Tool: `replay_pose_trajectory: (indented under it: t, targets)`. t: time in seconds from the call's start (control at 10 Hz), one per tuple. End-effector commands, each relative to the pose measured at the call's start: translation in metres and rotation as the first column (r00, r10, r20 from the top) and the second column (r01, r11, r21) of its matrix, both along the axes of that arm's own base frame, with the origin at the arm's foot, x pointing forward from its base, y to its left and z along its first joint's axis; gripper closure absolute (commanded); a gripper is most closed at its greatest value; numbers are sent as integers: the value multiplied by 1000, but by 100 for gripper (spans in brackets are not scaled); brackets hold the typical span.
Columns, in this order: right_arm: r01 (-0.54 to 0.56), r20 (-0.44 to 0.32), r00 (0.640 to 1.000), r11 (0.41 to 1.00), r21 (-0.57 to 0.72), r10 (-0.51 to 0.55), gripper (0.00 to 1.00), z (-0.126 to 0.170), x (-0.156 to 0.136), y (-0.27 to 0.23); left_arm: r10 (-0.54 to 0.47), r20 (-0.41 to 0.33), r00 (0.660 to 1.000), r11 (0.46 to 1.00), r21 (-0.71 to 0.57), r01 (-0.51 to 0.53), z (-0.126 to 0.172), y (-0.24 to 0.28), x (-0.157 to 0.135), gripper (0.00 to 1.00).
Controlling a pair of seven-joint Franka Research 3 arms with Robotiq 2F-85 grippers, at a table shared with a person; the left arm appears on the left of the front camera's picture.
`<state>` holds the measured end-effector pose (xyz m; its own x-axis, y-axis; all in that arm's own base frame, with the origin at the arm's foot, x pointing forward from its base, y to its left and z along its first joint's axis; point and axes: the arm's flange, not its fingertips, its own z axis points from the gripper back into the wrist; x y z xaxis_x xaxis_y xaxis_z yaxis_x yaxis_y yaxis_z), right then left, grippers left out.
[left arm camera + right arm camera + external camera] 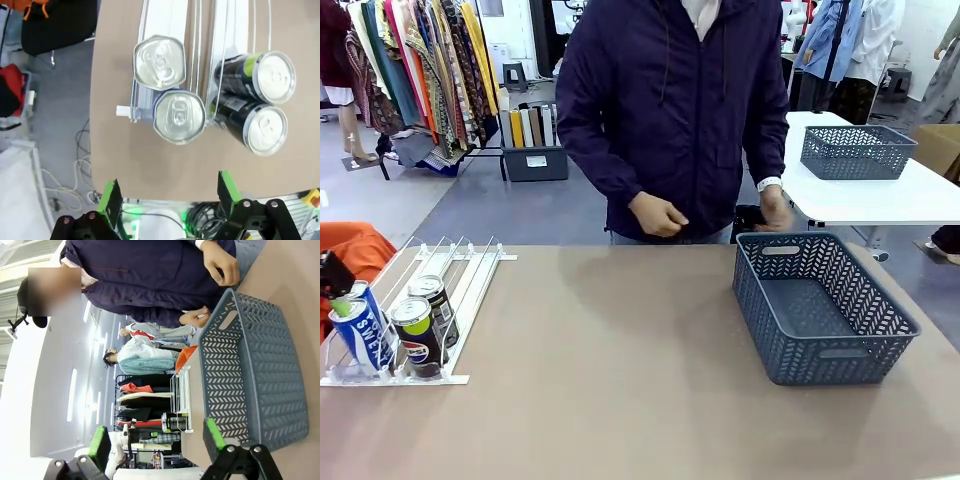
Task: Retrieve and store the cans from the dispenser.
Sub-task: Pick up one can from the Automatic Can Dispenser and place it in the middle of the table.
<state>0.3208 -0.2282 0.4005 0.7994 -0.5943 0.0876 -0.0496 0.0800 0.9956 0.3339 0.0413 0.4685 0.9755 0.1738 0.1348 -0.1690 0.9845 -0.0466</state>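
Note:
The white railed dispenser [460,275] lies at the table's left. At its low front end stand two blue cans [362,335] and two black cans [422,335] with green and silver tops. In the left wrist view I look down on the silver tops of the blue cans [179,116] and the tilted black cans [257,125] in the dispenser [220,30]. My left gripper [168,195] hangs open just off the table's edge, short of the cans, touching nothing. My right gripper [157,440] is open and empty, beside the grey basket [250,365].
A dark grey mesh basket [880,305] stands empty at the table's right. A person in a dark jacket stands at the far side, both hands [660,215] held at the waist. Another grey basket [858,152] sits on a white table behind.

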Motion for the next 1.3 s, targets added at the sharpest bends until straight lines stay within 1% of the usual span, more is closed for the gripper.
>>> replay_pose_trajectory:
  t: [0.0,0.3,0.4,0.6,1.0,1.1,1.2]
  targets:
    - [-7,-10,1000,1000,11,7,0,6,0,-3,52,35,998,998,-20,-51,-27,-5,5,0]
    - [-7,-10,1000,1000,11,7,0,6,0,-3,86,24,996,993,-84,-84,-46,-6,22,0]
    - [-7,-10,1000,1000,11,7,0,6,0,-3,100,26,995,992,-81,-98,-51,-6,27,0]
    - [-7,-10,1000,1000,11,7,0,6,0,-3,92,-11,996,993,-78,-92,-61,-10,31,0]
    - [-7,-10,1000,1000,11,7,0,6,0,-3,102,-17,995,992,-75,-103,-67,-9,33,0]
    - [-7,-10,1000,1000,11,7,0,6,0,-3,105,-7,994,992,-75,-105,-66,-9,33,3]
    - [-7,-10,1000,1000,11,7,0,6,0,-3,120,11,993,990,-74,-119,-66,-9,33,57]
